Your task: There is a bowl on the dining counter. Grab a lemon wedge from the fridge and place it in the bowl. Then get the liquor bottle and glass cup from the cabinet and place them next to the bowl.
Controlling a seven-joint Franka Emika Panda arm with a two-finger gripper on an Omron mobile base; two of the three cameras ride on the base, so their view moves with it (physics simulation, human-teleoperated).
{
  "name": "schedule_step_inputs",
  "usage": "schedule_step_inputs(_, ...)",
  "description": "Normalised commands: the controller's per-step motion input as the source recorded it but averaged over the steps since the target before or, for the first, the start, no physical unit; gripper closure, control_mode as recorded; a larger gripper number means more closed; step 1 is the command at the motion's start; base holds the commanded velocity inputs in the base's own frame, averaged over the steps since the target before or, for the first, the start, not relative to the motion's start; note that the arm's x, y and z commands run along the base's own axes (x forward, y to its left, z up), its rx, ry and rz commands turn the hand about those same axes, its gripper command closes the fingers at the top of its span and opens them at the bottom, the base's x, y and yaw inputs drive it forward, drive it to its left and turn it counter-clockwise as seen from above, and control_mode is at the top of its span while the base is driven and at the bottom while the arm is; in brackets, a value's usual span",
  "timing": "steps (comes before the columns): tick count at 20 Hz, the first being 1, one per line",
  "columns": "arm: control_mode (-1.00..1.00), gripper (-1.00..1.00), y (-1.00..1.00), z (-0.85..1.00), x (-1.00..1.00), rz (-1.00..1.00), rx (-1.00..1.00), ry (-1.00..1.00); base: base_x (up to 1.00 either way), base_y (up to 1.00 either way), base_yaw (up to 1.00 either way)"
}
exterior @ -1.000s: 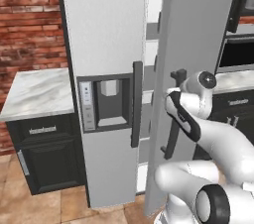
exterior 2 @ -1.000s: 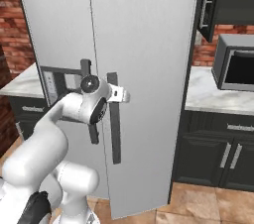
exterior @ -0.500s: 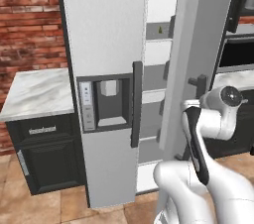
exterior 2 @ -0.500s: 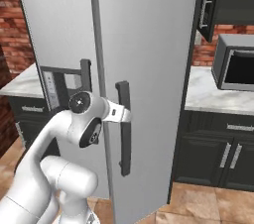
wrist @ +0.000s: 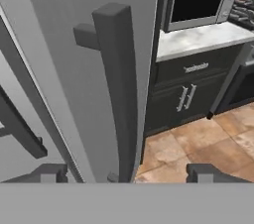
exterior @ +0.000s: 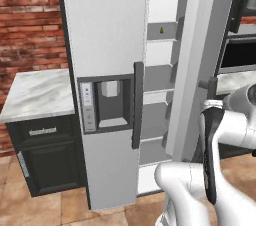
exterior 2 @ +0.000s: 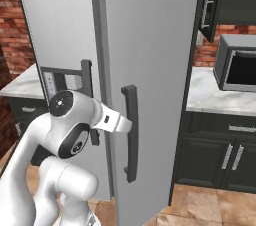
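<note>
The fridge shelves (exterior: pixel 159 77) show through the half-open right door, and a small green item (exterior: pixel 161 31) sits on the top one near its back wall. A microwave (exterior 2: pixel 239 62) stands on the marble counter (exterior 2: pixel 220 97) right of the fridge. The counter (exterior: pixel 35 92) left of it ends at the brick wall.

Microwave (exterior 2: pixel 239 63) on counter (exterior 2: pixel 220 96) right of open fridge door (exterior 2: pixel 150 85)

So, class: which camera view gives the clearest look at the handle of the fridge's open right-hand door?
The hand view: the handle stands close and large, between the open gripper's tips. The right base view shows its full length, farther off. The left base view catches just a bit past the door's edge.
</note>
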Motion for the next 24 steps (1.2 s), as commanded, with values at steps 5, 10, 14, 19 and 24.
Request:
schedule_step_inputs(5, -1.0, -1.0, 0.39, 0.55, -0.93, -0.01, -0.1, -0.02, 0.0, 0.0, 0.0)
schedule_step_inputs(10, -1.0, -1.0, 0.84, 0.55, -0.39, 0.0, -0.18, 0.0, 0.0, 0.0, 0.0)
schedule_step_inputs(14, -1.0, -1.0, 0.97, 0.54, -0.01, 0.0, -0.22, 0.05, 0.0, 0.0, 0.0)
schedule_step_inputs(19, -1.0, -1.0, 0.88, 0.47, 0.46, 0.04, -0.18, 0.11, 0.0, 0.0, 0.0)
schedule_step_inputs(24, -1.0, -1.0, 0.17, 0.38, 0.92, 0.01, -0.07, 0.15, 0.0, 0.0, 0.0)
